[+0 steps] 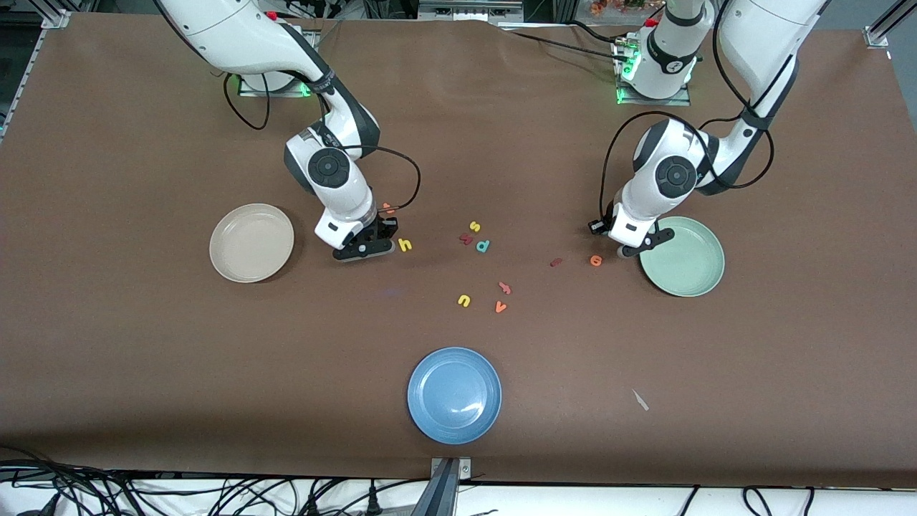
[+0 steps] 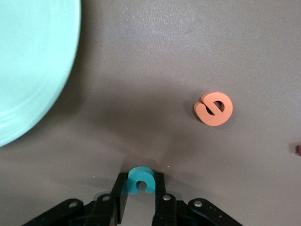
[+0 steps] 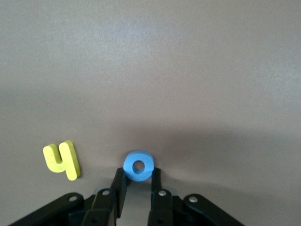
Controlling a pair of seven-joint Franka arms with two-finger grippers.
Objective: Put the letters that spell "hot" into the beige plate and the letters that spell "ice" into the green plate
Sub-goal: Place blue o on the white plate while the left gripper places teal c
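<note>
My left gripper (image 2: 141, 181) (image 1: 635, 249) is low on the table beside the green plate (image 1: 682, 256) (image 2: 28, 70), shut on the teal "c" (image 2: 139, 179). The orange "e" (image 2: 214, 108) (image 1: 596, 260) and the dark red "i" (image 1: 555, 262) lie close by on the cloth. My right gripper (image 3: 138, 173) (image 1: 365, 249) is down between the beige plate (image 1: 251, 242) and the yellow "h" (image 1: 405, 245) (image 3: 62, 160), shut on the blue "o" (image 3: 138, 165). The orange "t" (image 1: 387, 208) lies by the right arm's wrist. Both held letters are hidden in the front view.
Mid-table lie a yellow "s" (image 1: 474, 226), a teal "d" (image 1: 483, 246), a yellow "u" (image 1: 464, 300), a salmon letter (image 1: 505, 288) and an orange "v" (image 1: 500, 307). A blue plate (image 1: 454, 394) sits near the front edge. A small pale scrap (image 1: 640, 400) lies on the cloth.
</note>
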